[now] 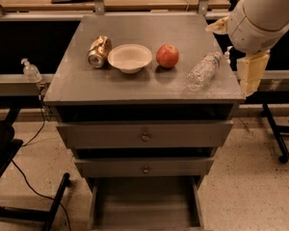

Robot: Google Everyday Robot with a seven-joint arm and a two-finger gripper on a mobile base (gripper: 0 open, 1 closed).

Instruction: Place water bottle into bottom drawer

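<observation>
The water bottle (202, 71) is clear ribbed plastic with a white cap. It lies on its side at the right front of the grey cabinet top (135, 88), cap pointing away to the right. The gripper (251, 74) hangs from the white arm just past the cabinet's right edge, to the right of the bottle and apart from it. The bottom drawer (145, 206) is pulled out at the foot of the cabinet, a flat grey tray with nothing in it.
On the top stand a crushed can (99, 51), a white bowl (130, 57) and a red apple (167, 56). Two upper drawers with round knobs (145, 137) are closed. A pump bottle (31, 71) stands at left. A black stand leg (274, 134) is at right.
</observation>
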